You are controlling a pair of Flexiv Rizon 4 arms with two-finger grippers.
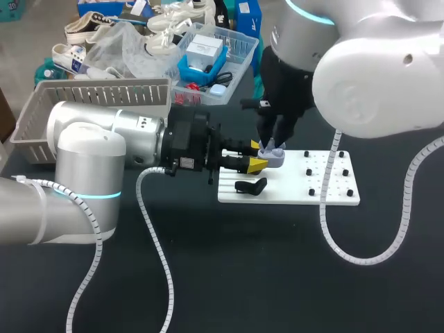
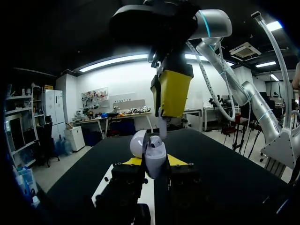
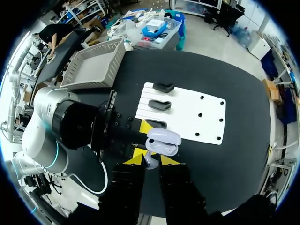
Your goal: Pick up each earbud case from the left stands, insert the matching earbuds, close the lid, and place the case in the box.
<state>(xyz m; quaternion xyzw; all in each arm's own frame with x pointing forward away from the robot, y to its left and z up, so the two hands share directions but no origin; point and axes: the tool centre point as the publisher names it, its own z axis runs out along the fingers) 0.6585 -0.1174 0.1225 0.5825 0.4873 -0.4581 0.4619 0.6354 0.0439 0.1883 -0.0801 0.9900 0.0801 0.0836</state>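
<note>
The left hand [image 1: 258, 158] pinches the open earbud case [image 1: 272, 157] by its sides, above the 9 o'clock end of the white board [image 1: 326, 198] on the tabletop [image 1: 208, 277]. The right hand [image 3: 150, 159], at the case's 12 o'clock, pinches an earbud [image 2: 161, 127] just over the well. A stem slightly off-line would likely jam on the rim, twist the case in its grip, or slip free and drop near the black stand [image 1: 250, 186] at 7 o'clock.
</note>
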